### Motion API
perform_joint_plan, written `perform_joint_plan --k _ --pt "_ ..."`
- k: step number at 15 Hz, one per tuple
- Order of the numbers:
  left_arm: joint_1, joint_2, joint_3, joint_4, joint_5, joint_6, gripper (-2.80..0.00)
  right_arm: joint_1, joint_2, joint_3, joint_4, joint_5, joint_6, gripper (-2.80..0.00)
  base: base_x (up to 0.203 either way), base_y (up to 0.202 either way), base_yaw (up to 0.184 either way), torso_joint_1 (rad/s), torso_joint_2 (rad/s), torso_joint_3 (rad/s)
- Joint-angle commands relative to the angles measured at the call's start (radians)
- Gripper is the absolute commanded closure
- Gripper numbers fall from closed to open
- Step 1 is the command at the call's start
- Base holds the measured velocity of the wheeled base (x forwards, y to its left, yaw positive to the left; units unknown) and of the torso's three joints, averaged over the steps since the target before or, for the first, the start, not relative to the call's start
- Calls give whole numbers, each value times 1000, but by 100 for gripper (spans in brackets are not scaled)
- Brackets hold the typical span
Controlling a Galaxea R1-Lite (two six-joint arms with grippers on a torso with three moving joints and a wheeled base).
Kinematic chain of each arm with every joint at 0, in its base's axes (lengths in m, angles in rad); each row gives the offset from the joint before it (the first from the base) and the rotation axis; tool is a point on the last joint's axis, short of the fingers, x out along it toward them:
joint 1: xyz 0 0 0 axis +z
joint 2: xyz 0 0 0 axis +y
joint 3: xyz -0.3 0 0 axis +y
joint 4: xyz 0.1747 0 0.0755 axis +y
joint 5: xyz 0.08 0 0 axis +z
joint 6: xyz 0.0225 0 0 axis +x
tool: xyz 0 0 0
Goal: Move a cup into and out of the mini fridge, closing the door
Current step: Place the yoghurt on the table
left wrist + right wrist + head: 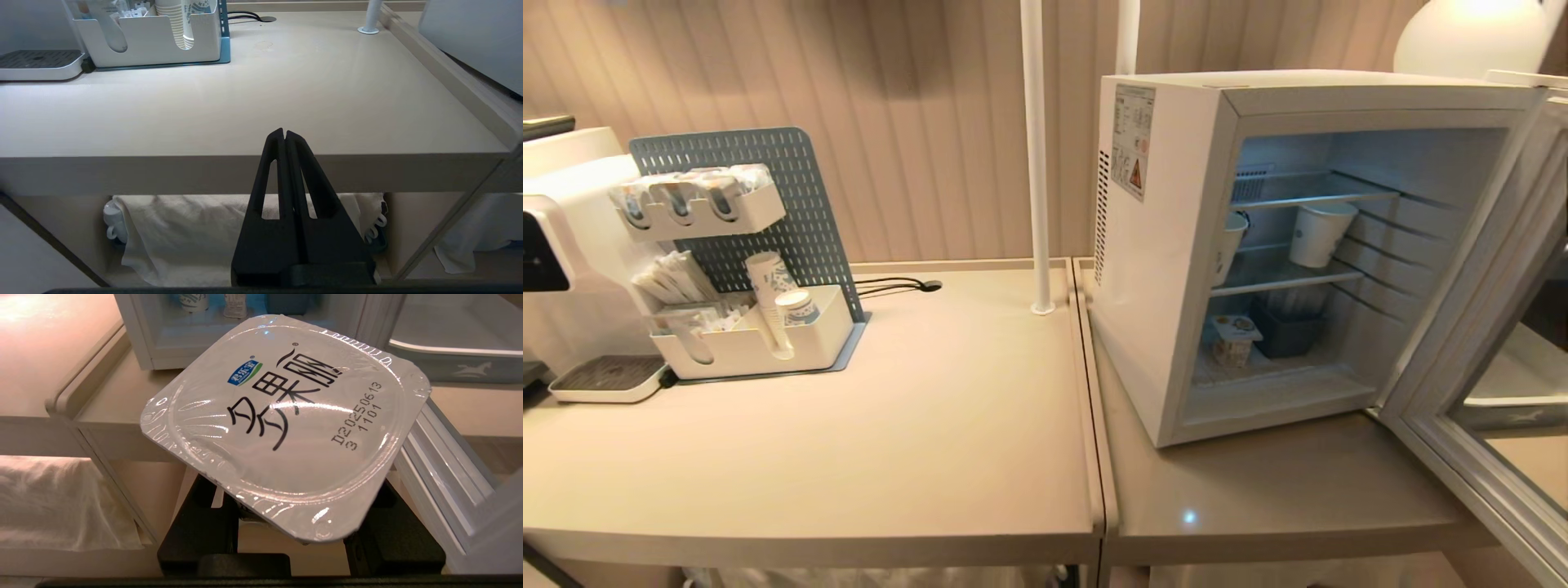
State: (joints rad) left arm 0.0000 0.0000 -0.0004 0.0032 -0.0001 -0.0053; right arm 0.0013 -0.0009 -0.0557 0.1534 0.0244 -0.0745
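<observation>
With the door swung wide to about 3 o'clock of the cabinet in the head view, the mini fridge stands open on the right table, interior lit. The right gripper, low in front of the table edge and outside the head view, has its jaws partly closed on a sealed foil-lidded cup; only the lid top shows, so the contact on the cup body cannot be seen. The fridge opening lies at roughly 12 o'clock beyond the cup in the right wrist view. Judged step: carrying the cup away from the fridge after taking it out. Inside, paper cups sit on the middle shelf and a small carton on the floor at 7 o'clock. The next move likely carries the cup farther from the fridge. The left gripper is in front of the left table's edge, jaws pressed together, empty.
</observation>
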Motion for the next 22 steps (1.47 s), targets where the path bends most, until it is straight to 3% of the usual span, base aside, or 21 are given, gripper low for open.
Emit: perform_joint_plan --k 1,9,22 --pt "0 2 0 0 0 -1 0 0 2 1 2 0 -1 0 -52 0 -2 2 -2 7" --pt "0 2 0 0 0 -1 0 0 1 1 2 0 1 0 0 7 0 0 0 0" --pt "0 2 0 0 0 -1 0 0 2 1 2 0 1 0 0 184 2 2 2 2"
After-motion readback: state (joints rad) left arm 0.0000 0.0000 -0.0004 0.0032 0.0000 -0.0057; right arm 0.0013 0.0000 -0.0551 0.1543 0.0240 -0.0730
